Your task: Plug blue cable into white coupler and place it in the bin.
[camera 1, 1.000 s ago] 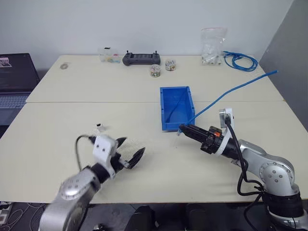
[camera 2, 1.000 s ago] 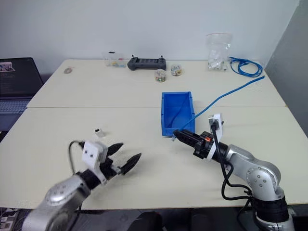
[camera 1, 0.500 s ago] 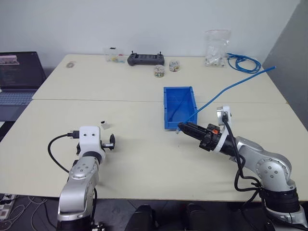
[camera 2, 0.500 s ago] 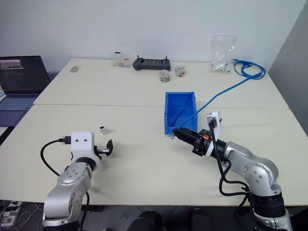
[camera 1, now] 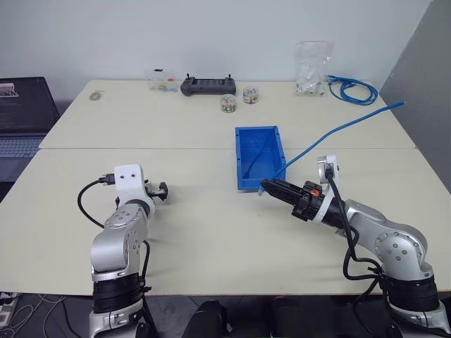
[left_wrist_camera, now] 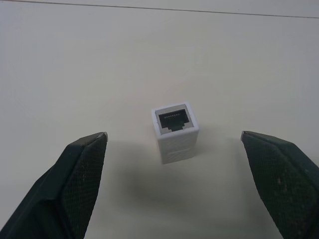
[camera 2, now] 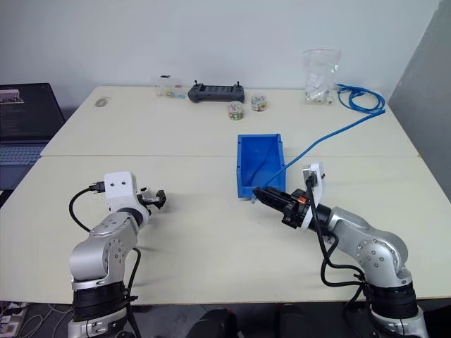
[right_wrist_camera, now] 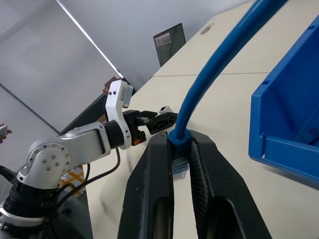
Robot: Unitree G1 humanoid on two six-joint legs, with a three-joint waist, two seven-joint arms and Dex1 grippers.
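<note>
The left gripper [left_wrist_camera: 173,142] hangs low over the near table with its two black fingers [left_wrist_camera: 82,164] spread wide. The white coupler [left_wrist_camera: 175,131] stands on the tabletop between them, touching neither, its dark socket facing up toward the wrist camera. Bare table lies on every side of the coupler, so there is open room around it.

To the right, the right gripper [right_wrist_camera: 180,167] has its fingers pressed together on the blue cable [camera 1: 331,134], pinching it just behind the clear plug [right_wrist_camera: 180,170], which pokes out between the fingertips. The gripper tip sits just beside the near lip of the bin [camera 1: 271,182]. From the pinch the cable rises over the bin's near right corner and runs off toward the table's far right edge, its far end hanging out past that edge. A wide stretch of bare table [camera 1: 211,225] separates the two grippers.

The bin stands across the seam between the two tabletops.

Along the far edge sit a black controller [camera 1: 206,85], two small jars [camera 1: 237,100], a small clear box [camera 1: 161,80], a clear bag of white parts [camera 1: 312,68] and a coiled blue cable [camera 1: 350,89]. A laptop [camera 1: 22,116] stands off the left edge. No writing can be read anywhere.
</note>
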